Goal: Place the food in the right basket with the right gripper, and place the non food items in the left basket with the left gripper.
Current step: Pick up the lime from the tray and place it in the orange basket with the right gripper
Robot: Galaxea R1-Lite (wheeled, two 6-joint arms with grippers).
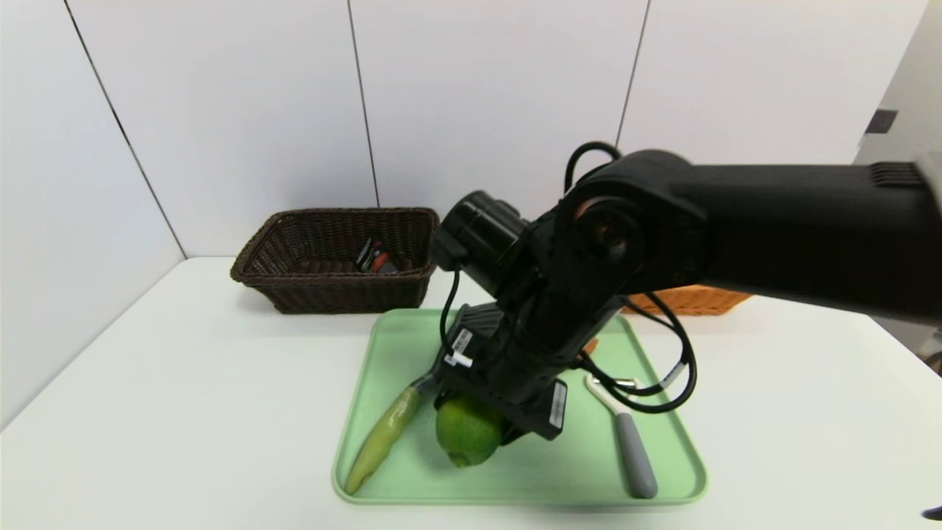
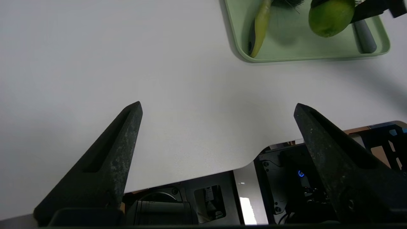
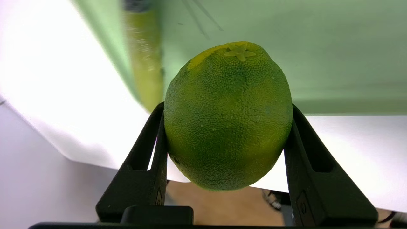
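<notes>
My right gripper (image 1: 471,421) is shut on a green citrus fruit (image 1: 467,436), gripping its two sides (image 3: 227,117) and holding it a little above the pale green tray (image 1: 530,478). A brush with a long yellow-green handle (image 1: 383,438) lies along the tray's left side. A grey-handled peeler (image 1: 633,449) lies on the tray's right side. The dark brown basket (image 1: 335,258) stands at the back left with small items (image 1: 375,259) inside. My right arm hides most of the orange basket (image 1: 692,300). My left gripper (image 2: 217,106) hangs open and empty over bare table near its front edge.
The white table (image 1: 184,383) runs wide to the left and right of the tray. Its front edge and my base (image 2: 241,197) show under the left gripper. A white panelled wall stands behind the baskets.
</notes>
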